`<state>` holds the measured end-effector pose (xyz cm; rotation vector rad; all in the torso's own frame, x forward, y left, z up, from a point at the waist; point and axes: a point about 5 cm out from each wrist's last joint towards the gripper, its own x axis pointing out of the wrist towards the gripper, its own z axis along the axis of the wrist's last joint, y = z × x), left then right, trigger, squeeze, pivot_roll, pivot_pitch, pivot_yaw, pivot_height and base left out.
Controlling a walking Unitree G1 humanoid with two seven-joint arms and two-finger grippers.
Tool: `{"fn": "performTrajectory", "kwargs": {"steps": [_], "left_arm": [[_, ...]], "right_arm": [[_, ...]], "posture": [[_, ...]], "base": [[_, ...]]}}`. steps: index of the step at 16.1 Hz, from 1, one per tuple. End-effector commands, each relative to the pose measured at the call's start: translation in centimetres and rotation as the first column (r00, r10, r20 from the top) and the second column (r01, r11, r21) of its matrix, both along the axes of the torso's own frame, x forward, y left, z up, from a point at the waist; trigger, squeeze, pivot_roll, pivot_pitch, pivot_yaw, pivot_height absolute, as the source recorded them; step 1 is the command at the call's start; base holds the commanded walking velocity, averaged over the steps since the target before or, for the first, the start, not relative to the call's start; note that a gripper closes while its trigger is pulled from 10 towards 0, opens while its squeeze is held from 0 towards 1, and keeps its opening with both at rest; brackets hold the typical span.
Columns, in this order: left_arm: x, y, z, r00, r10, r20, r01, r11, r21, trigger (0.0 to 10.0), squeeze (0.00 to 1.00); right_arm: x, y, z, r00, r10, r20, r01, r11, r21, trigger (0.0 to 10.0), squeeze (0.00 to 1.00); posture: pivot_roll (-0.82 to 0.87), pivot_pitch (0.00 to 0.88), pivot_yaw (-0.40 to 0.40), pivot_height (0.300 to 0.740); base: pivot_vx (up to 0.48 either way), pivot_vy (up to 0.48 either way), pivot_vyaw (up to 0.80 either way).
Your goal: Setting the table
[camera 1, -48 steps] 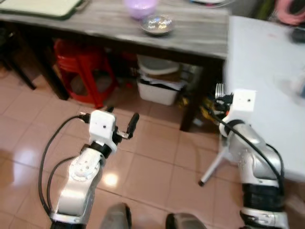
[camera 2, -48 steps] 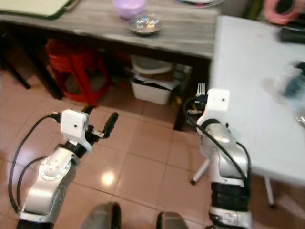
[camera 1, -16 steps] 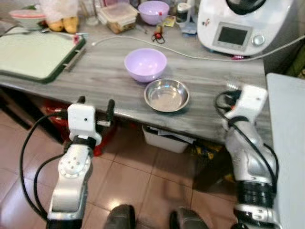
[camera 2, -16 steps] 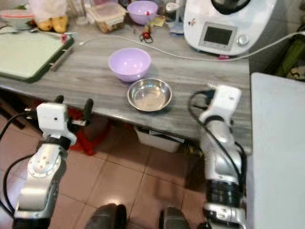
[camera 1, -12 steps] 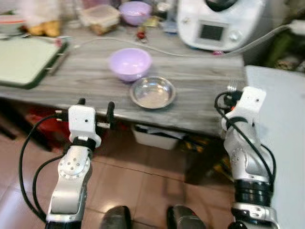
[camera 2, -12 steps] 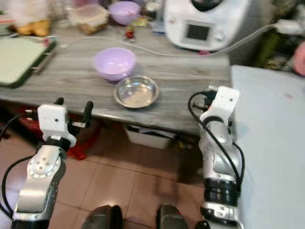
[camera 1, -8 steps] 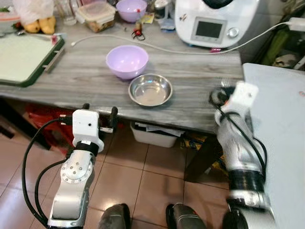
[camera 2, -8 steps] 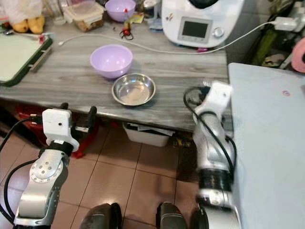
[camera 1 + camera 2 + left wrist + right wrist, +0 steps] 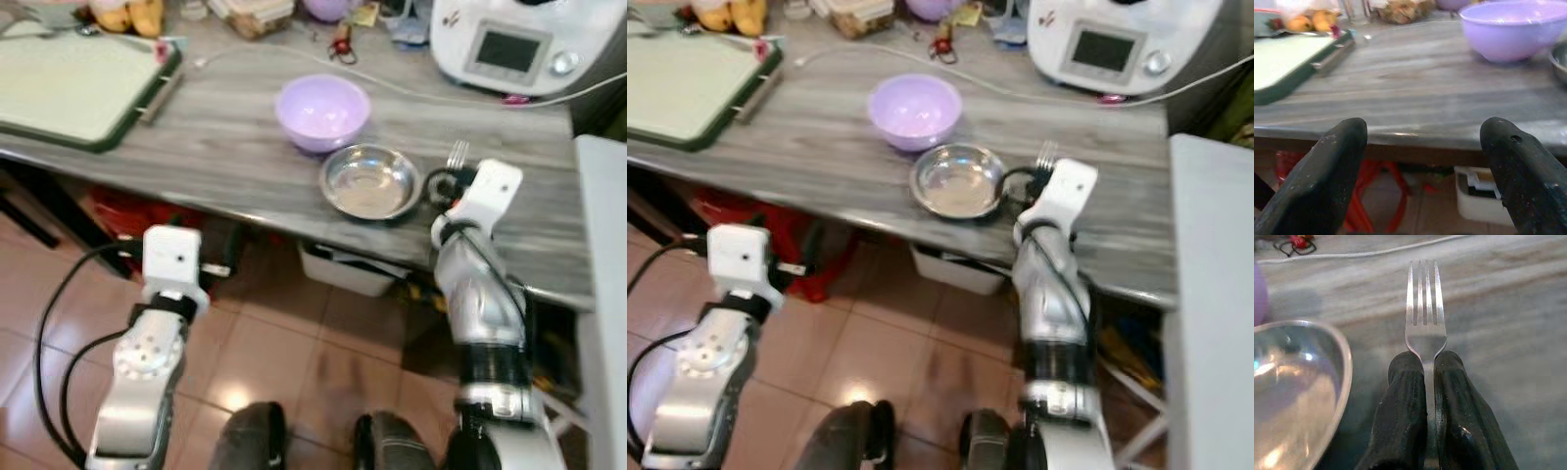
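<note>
My right gripper [image 9: 1426,363] is shut on a metal fork [image 9: 1424,308] whose tines point forward over the grey wooden table [image 9: 225,147]. The fork [image 9: 456,154] hangs just right of a steel bowl [image 9: 370,181], whose rim [image 9: 1344,362] lies close beside the fingers. A purple bowl [image 9: 322,111] stands behind the steel one. My left gripper [image 9: 1422,139] is open and holds nothing. It sits in front of the table's near edge at about edge height, left of both bowls.
A green-rimmed board [image 9: 69,83] lies at the table's left. A white kitchen machine [image 9: 509,44] and its cable [image 9: 411,90] are at the back right. A white table [image 9: 602,225] adjoins on the right. A red stool [image 9: 127,211] and white bin [image 9: 348,269] stand underneath.
The view has shifted. My right gripper has carried the fork from the table's right end inward, close to the steel bowl. The left gripper stays open before the table edge.
</note>
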<state>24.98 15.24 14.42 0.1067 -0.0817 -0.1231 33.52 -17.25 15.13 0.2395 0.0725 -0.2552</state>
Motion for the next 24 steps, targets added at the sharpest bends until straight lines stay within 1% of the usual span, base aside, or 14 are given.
{"fn": "performTrajectory", "kwargs": {"steps": [1,3,6,7,9,12,14,15,18,21,23,24], "left_arm": [[-0.2,-0.6,0.2,0.999,-0.031,0.008,0.031,0.999,-0.021,10.0,0.00],[-0.4,-0.8,0.3,0.999,-0.047,0.011,0.047,0.998,-0.034,10.0,0.00],[-0.7,-1.0,0.2,0.998,-0.063,0.006,0.063,0.997,-0.050,10.0,0.00],[-0.7,-1.0,0.2,0.998,-0.064,0.003,0.064,0.997,-0.052,10.0,0.00],[-0.6,-1.4,0.2,0.997,-0.073,-0.001,0.072,0.996,-0.057,10.0,0.00],[-0.6,-1.3,0.2,0.997,-0.081,-0.004,0.081,0.996,-0.043,10.0,0.00],[-0.7,-1.2,0.2,0.997,-0.080,-0.009,0.079,0.996,-0.041,10.0,0.00],[-0.8,-1.2,0.2,0.997,-0.081,-0.010,0.081,0.996,-0.041,10.0,0.00],[-1.0,-1.2,0.2,0.995,-0.093,-0.019,0.092,0.995,-0.037,10.0,0.00],[-0.9,-1.2,0.3,0.994,-0.110,-0.026,0.109,0.994,-0.032,10.0,0.00],[-0.9,-1.3,0.3,0.993,-0.118,-0.028,0.117,0.993,-0.032,10.0,0.00],[-0.9,-1.3,0.3,0.992,-0.120,-0.029,0.119,0.992,-0.032,10.0,0.00]], "right_arm": [[-0.9,-1.4,0.0,0.997,-0.079,-0.007,0.079,0.997,-0.022,10.0,0.00],[-1.9,-2.5,-0.3,0.990,-0.139,-0.033,0.137,0.988,-0.066,10.0,0.00],[-2.7,-3.3,-0.7,0.983,-0.173,-0.055,0.169,0.983,-0.070,10.0,0.00],[-2.7,-3.4,-0.8,0.983,-0.173,-0.059,0.169,0.983,-0.067,10.0,0.00],[-2.0,-3.5,-0.4,0.988,-0.153,-0.039,0.151,0.988,-0.043,10.0,0.00],[0.2,-3.4,0.3,0.995,-0.087,-0.042,0.086,0.996,-0.029,10.0,0.00],[1.1,-3.6,0.6,0.997,-0.067,-0.045,0.065,0.997,-0.047,10.0,0.00],[1.4,-3.6,0.6,0.997,-0.067,-0.047,0.065,0.997,-0.041,10.0,0.00],[2.1,-3.0,0.4,0.996,-0.059,-0.065,0.059,0.998,-0.008,10.0,0.00],[3.1,-1.7,0.2,0.996,-0.051,-0.067,0.056,0.996,0.068,10.0,0.00],[3.5,-1.0,0.0,0.996,-0.041,-0.079,0.049,0.995,0.092,10.0,0.00],[3.6,-0.7,-0.1,0.996,-0.035,-0.083,0.043,0.995,0.089,10.0,0.00]], "posture": [[0.02,0.219,0.014,0.740],[0.02,0.216,0.007,0.740],[0.02,0.212,0.002,0.740],[0.02,0.212,0.003,0.740],[0.02,0.214,0.007,0.740],[0.03,0.220,0.012,0.740],[0.04,0.226,0.014,0.740],[0.04,0.230,0.017,0.740],[0.05,0.238,0.025,0.740],[0.06,0.243,0.038,0.740],[0.06,0.243,0.039,0.740],[0.06,0.243,0.038,0.740]], "base": [[0.000,0.000,0.00],[0.000,0.000,0.00],[0.000,0.000,0.00],[0.000,0.000,0.00],[0.000,0.000,0.00],[0.000,0.000,0.00],[0.000,0.000,0.00],[0.000,0.000,0.00],[0.000,0.000,0.00],[0.000,0.000,0.00],[0.000,0.000,0.00],[0.000,0.000,0.00]]}}
